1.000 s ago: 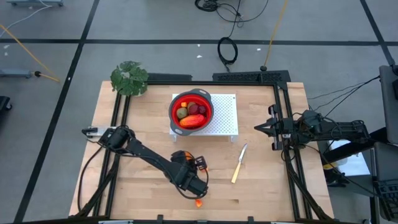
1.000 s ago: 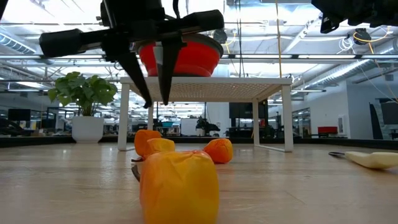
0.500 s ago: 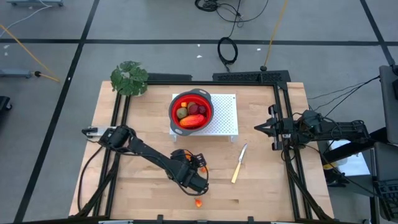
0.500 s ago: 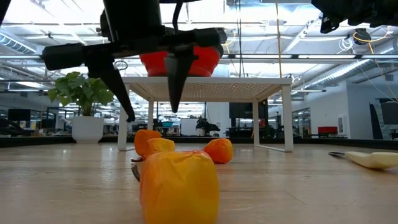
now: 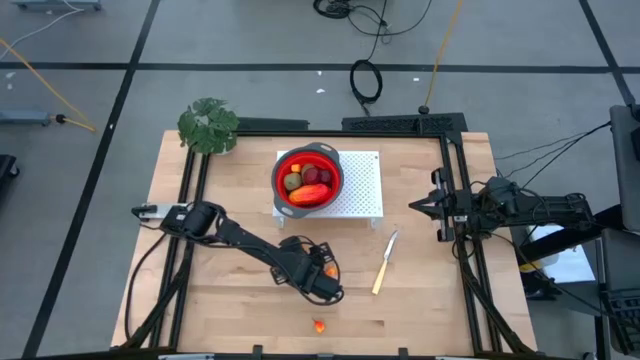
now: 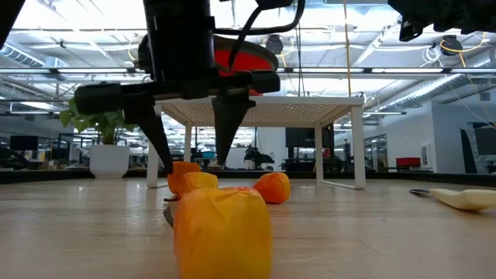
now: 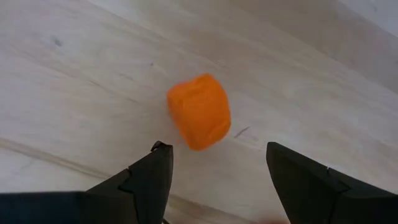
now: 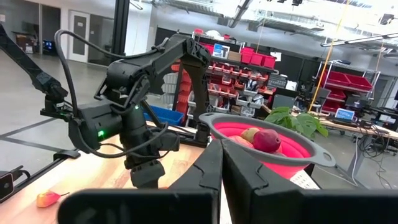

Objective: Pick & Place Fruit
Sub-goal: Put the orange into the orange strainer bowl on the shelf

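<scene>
My left gripper point(image 6: 192, 159) stands open, pointing down over a small orange fruit piece point(image 7: 199, 112) on the wooden table. Its two fingers stand on either side of the piece, just above it, touching nothing. Another orange piece point(image 6: 273, 187) lies beside it, and one more point(image 5: 319, 325) lies near the table's front edge. The red bowl point(image 5: 307, 178) on the white stand point(image 5: 362, 190) holds an olive-brown piece, a dark red one and an elongated red-orange one. My right gripper point(image 5: 416, 205) waits shut at the table's right side.
A pale-handled knife point(image 5: 384, 262) lies on the table to the right of my left gripper. A potted plant point(image 5: 208, 125) stands at the far left corner. Black frame rails point(image 5: 455, 200) run along the table's left, right and far sides.
My left gripper has opened wide. It has moved away from the piece at the front edge, toward the far right, and has sunk down over the small orange pieces. No fruit has moved.
</scene>
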`<control>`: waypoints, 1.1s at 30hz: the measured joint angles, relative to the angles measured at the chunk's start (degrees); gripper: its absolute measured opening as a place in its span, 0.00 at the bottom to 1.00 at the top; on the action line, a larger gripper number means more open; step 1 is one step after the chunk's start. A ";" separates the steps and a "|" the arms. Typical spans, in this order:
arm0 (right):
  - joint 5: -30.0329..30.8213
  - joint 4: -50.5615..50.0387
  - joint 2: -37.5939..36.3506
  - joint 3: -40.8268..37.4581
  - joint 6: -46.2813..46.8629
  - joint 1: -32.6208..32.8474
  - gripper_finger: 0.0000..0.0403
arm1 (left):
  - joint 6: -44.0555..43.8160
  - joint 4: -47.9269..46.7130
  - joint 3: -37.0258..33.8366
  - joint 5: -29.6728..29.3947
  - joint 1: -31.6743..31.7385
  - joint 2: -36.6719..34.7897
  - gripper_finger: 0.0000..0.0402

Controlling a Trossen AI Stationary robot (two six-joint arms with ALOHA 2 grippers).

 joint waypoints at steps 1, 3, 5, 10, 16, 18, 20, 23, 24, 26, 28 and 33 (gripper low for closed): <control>0.00 0.01 0.00 0.00 0.00 0.00 0.00 | -0.33 -0.23 0.00 0.03 0.00 -0.01 0.63; 0.01 0.13 0.00 0.00 0.00 -0.02 0.00 | -0.47 -0.42 0.00 -0.20 0.00 -0.02 0.62; 0.02 0.11 0.00 0.00 0.00 0.00 0.00 | -0.76 -1.14 0.00 -0.25 -0.04 -0.02 0.62; 0.02 0.11 0.00 0.00 0.00 0.00 0.00 | -1.00 -3.01 0.00 -0.29 0.37 -0.02 0.62; 0.02 0.11 0.00 0.00 -0.01 0.00 0.00 | -0.62 -3.83 0.13 -0.44 1.39 0.38 0.62; 0.02 0.15 0.00 0.00 0.00 0.00 0.00 | -0.60 -3.86 0.11 -0.26 1.40 0.74 0.62; 0.02 0.28 0.00 0.00 0.00 0.00 0.00 | -0.61 -3.42 0.11 -0.10 1.49 1.36 0.62; 0.02 0.31 0.00 0.00 -0.01 0.00 0.00 | -0.62 -3.81 0.11 0.69 1.49 1.79 0.62; 0.04 0.33 0.00 0.00 0.00 -0.01 0.00 | -0.48 -3.80 0.11 0.73 1.49 1.80 0.62; 0.02 0.32 0.02 0.00 0.00 -0.01 0.00 | -0.45 -3.76 0.15 0.67 1.57 2.15 0.62; 0.02 0.33 0.00 0.00 0.00 0.00 0.00 | -0.39 -3.81 0.09 1.09 1.65 2.58 0.62; 0.04 0.33 0.02 0.00 0.00 0.00 0.00 | -0.04 -2.94 0.09 1.48 1.95 3.62 0.62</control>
